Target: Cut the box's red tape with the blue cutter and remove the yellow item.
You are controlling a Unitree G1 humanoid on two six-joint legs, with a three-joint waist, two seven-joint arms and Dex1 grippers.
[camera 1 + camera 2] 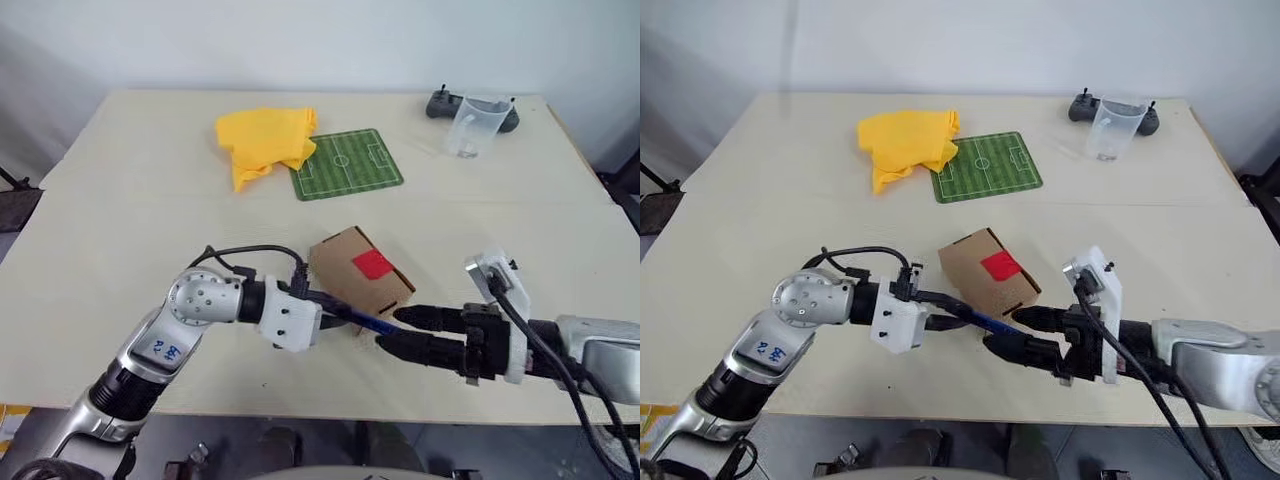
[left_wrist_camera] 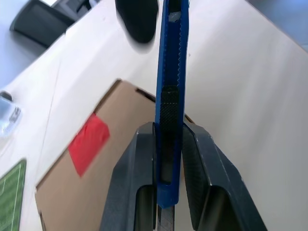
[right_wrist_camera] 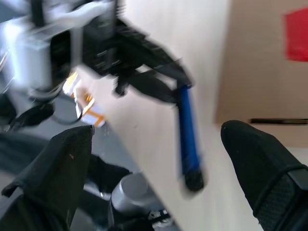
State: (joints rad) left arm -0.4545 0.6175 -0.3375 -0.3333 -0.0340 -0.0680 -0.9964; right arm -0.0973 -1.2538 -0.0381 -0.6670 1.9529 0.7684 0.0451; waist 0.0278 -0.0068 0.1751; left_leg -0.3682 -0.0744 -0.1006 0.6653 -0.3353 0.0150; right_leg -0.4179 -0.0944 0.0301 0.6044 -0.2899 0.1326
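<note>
1. Two grippers meet just in front of the box (image 1: 358, 270) on the bench (image 1: 150, 210).
2. Left gripper (image 2: 168, 144): jaws clenched on the cutter (image 2: 171, 96), levelled toward the right gripper (image 1: 392, 328).
3. Right gripper: jaws spread wide, empty, flanking the cutter's far end; probably a handover.
4. Tape (image 1: 371, 263) is uncut, facing up; the yellow item lies outside the box.

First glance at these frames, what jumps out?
The blue cutter clamped in the left end effector, at the table's near edge, pointing at the open right end effector. Just behind them sits the brown box with its red tape intact. Farther back lie a yellow cloth and a green pitch mat.
</note>
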